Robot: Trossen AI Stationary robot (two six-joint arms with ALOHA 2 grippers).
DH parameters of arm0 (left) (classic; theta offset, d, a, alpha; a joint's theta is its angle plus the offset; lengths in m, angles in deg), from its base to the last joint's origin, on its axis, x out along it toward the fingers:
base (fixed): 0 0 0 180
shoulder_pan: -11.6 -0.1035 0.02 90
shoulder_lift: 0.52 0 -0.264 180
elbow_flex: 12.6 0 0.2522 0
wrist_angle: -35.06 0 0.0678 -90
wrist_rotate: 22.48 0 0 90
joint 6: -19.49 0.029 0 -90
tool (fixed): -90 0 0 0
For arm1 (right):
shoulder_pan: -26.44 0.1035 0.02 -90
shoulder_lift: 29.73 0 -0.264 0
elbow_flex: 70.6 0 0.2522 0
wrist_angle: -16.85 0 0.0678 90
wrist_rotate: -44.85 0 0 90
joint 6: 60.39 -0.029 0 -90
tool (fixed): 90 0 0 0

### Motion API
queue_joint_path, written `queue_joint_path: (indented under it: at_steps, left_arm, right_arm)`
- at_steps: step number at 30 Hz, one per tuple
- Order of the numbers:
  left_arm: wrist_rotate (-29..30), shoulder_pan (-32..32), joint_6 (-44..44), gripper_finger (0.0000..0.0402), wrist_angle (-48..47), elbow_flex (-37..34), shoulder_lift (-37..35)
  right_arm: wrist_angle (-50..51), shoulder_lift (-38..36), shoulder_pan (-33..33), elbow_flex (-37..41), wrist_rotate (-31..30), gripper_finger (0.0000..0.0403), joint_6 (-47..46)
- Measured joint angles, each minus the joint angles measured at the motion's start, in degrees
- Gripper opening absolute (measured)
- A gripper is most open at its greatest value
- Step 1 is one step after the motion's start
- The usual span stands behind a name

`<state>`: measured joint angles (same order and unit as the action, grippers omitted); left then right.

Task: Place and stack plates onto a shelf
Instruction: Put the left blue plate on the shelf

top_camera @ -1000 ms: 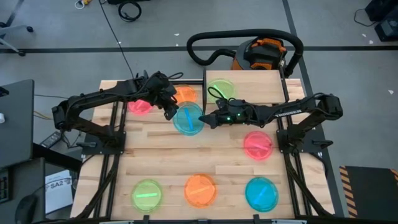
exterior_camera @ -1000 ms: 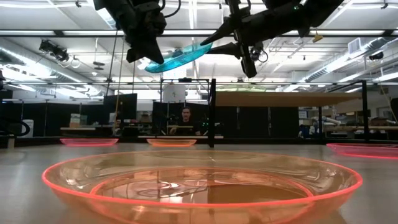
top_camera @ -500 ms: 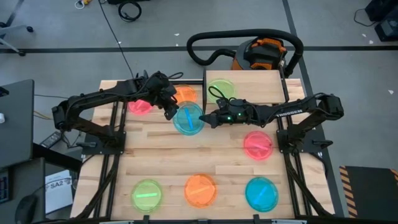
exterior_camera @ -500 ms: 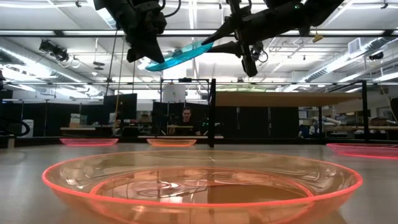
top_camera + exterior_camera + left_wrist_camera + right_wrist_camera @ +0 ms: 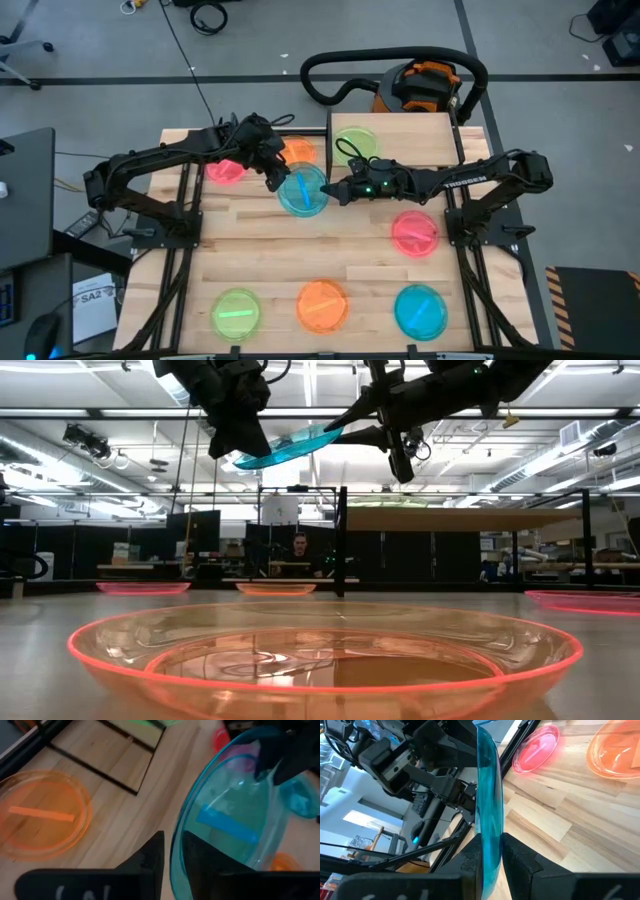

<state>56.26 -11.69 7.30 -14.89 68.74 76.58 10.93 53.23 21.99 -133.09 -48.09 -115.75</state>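
Note:
A blue plate [image 5: 303, 190] hangs tilted high above the table's far middle, between my two grippers. My right gripper [image 5: 489, 852] stands part open around its right rim. My left gripper [image 5: 172, 855] stands open at the plate's left rim [image 5: 243, 462], one finger on each side of it. The shelf [image 5: 420, 135] stands at the far edge, right of the middle, and a green plate [image 5: 355, 143] lies flat on its left half. More plates lie flat on the tabletop: pink [image 5: 225, 170] and orange [image 5: 297, 152] at the far left, pink [image 5: 414, 233] at the right, and three along the near edge. My right gripper has the blue plate's rim [image 5: 488, 837] between its two part-open fingers, one on each side. The fingers come from the table's right, slanting a little downward. The plate is lifted clear and tilted, its right side higher [image 5: 335, 430]. I cannot tell whether my left gripper touches the rim.
Green [image 5: 236, 313], orange [image 5: 321, 305] and blue [image 5: 419, 311] plates lie along the near edge. An orange and black vacuum cleaner [image 5: 425, 85] with its hose stands beyond the far edge. A person [image 5: 298, 550] sits in the room behind the table.
My left gripper has opened at the blue plate's left rim without moving away. The plate stays aloft and tilted between my two grippers.

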Motion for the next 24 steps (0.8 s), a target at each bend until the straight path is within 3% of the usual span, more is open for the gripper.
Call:
queue_joint_path:
  at_steps: [9,24]
  left_arm:
    - [-3.58,-0.02,-0.03,0.0078,2.48,0.0,0.0]
    - [-3.6,-1.85,-0.02,0.0078,2.14,-0.04,-2.53]
  right_arm:
    - [-0.02,0.0,-0.35,0.0,0.24,0.0071,0.0]
    - [-0.02,0.0,-3.94,0.0,6.0,0.0071,-0.61]
